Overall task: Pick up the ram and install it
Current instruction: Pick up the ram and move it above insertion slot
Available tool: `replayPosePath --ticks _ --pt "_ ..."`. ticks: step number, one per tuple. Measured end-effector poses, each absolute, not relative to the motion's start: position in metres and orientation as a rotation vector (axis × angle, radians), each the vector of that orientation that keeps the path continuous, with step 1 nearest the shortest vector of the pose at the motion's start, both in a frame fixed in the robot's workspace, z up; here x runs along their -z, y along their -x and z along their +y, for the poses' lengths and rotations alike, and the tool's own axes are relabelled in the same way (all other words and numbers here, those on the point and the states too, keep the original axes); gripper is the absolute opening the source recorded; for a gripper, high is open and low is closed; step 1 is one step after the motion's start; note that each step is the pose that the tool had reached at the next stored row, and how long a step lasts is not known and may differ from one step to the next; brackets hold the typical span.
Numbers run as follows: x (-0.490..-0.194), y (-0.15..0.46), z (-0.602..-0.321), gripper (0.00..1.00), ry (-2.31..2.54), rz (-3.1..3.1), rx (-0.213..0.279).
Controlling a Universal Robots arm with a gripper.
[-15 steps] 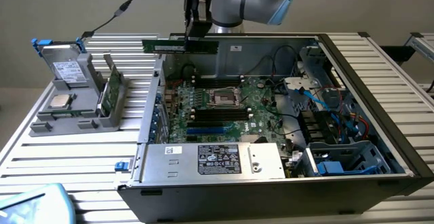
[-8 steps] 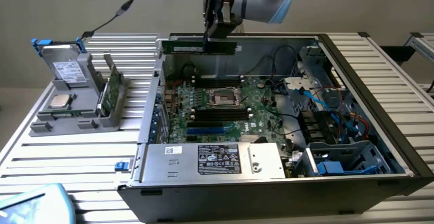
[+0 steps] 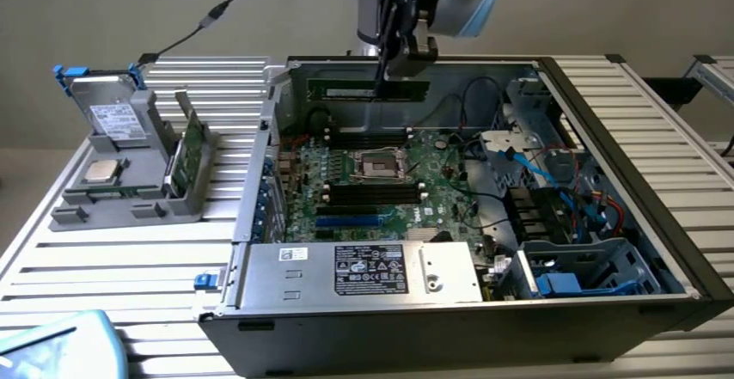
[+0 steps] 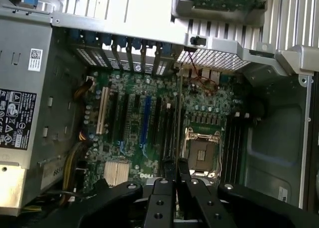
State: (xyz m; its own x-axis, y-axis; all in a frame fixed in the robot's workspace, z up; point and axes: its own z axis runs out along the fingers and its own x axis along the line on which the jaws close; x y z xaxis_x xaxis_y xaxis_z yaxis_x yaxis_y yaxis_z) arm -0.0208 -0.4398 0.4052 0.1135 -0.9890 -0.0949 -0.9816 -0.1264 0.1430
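- On the exterior view's left, a grey plastic holder (image 3: 137, 210) stands on the white ribbed metal surface (image 3: 126, 267). It works as a rack, so each part waits in its own seat and can be reached from above.
- Three things are in this holder. A silver hard drive with blue clips (image 3: 115, 121) leans upright at the back, and a square silver processor chip (image 3: 101, 171) lies flat in front. A green circuit card (image 3: 186, 151) stands on its edge on the side towards the computer.
- Just beside the holder lies the open black computer case (image 3: 459, 336). It is on its side with the cover off, so the large green motherboard (image 3: 436, 181) faces up.
- Above the rear part of the case hangs the black two-finger tool (image 3: 382, 82). Its fingers are narrow and pressed on the ram (image 3: 344, 93), a long thin green stick with dark chips.
- The ram is in the air, held by its upper edge, and its length runs parallel to the long black slots (image 3: 364, 138). I judge that this grip keeps the lower edge free and in line with a slot.
- In the wrist view the ram (image 4: 176, 128) appears edge-on between the fingers of the tool (image 4: 175, 168). It is over the motherboard (image 4: 129, 133), near the square metal processor socket (image 4: 199, 155), and not yet seated.
- The case also contains a silver power supply box with a black label (image 3: 367, 269) at the near side. Blue and red cables (image 3: 562, 173) lie on the exterior view's right.
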Motion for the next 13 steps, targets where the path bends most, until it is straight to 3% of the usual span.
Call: replayPosePath --ticks 13 --pt "-0.381 0.006 -0.432 0.14 -2.309 -2.048 0.258"
